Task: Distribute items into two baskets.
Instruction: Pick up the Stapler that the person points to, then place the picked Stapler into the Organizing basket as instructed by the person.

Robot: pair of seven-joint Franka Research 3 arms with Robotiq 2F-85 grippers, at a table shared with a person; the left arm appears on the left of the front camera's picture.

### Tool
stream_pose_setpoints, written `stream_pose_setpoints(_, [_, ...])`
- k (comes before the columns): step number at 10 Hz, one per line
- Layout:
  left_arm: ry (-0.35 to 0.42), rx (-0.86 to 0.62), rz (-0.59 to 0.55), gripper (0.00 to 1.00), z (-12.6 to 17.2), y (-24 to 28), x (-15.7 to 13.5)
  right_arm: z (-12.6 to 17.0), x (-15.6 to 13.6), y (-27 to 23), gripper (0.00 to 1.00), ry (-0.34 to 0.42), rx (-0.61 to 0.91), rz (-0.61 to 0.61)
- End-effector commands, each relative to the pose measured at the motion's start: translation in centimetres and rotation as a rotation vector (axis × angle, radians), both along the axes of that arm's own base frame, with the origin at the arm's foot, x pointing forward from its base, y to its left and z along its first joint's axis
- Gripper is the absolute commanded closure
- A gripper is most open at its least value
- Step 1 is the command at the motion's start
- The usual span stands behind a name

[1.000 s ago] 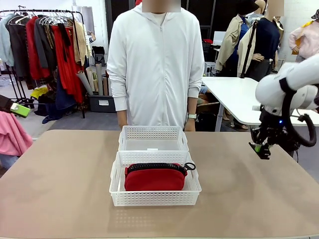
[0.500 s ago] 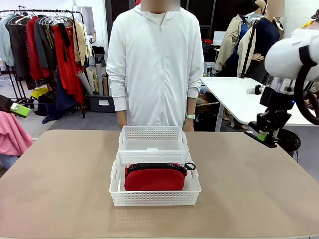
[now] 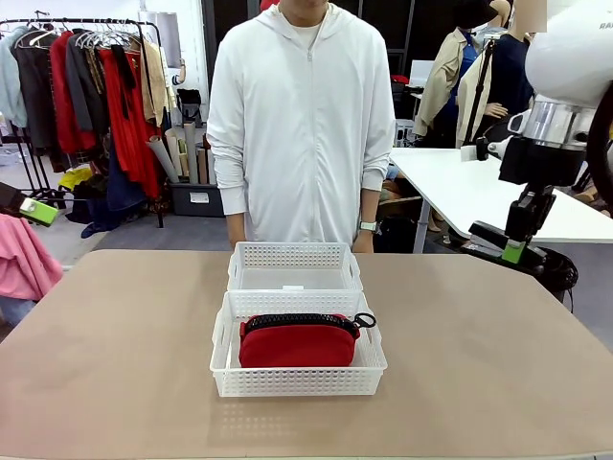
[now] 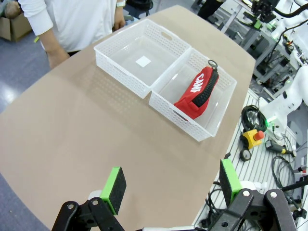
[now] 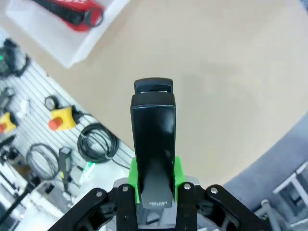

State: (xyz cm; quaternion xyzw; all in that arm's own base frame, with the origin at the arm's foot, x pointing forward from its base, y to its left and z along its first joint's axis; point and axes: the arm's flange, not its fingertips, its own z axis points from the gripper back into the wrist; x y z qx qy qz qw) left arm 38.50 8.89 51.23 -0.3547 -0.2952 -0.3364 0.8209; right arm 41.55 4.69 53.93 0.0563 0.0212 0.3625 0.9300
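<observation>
Two white lattice baskets stand end to end at the table's middle. The far basket (image 3: 287, 255) (image 4: 118, 67) holds just a white label. In the near basket (image 3: 297, 381) (image 4: 179, 113) lies the red pouch (image 3: 297, 345) (image 4: 196, 92), zipper up and ring pull to the right. High over the table's right edge, my right gripper (image 3: 515, 247) (image 5: 155, 180) is shut on the black stapler (image 3: 488, 235) (image 5: 154, 130), well away from both baskets. My left gripper (image 4: 172, 185) (image 3: 27, 208) hangs open and empty beyond the table's left side.
A person in a white jacket (image 3: 297, 115) stands at the far edge just behind the baskets, hands low. Bare tan tabletop (image 3: 115, 345) lies on both sides of the baskets. Cables and an emergency-stop button (image 5: 62, 118) sit below the table's edge.
My right arm has risen and swung a little to the right, carrying the stapler from low by the right edge to a higher spot. Baskets, pouch and left gripper have not moved.
</observation>
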Motion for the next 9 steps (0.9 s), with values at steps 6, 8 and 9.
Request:
stream_pose_setpoints(6, [-0.002, -0.005, -0.005, 0.0, 0.1, 0.0, -0.1, 0.3, -0.3, 0.1, 1.0, 0.019, 0.004, 0.036])
stream_pose_setpoints(8, [-0.002, -0.005, -0.005, 0.0, 0.1, 0.0, -0.1, 0.3, -0.3, 0.1, 1.0, 0.019, 0.004, 0.036])
stream_pose_setpoints(9, [-0.002, -0.005, -0.005, 0.0, 0.1, 0.0, -0.1, 0.3, -0.3, 0.1, 1.0, 0.019, 0.004, 0.036])
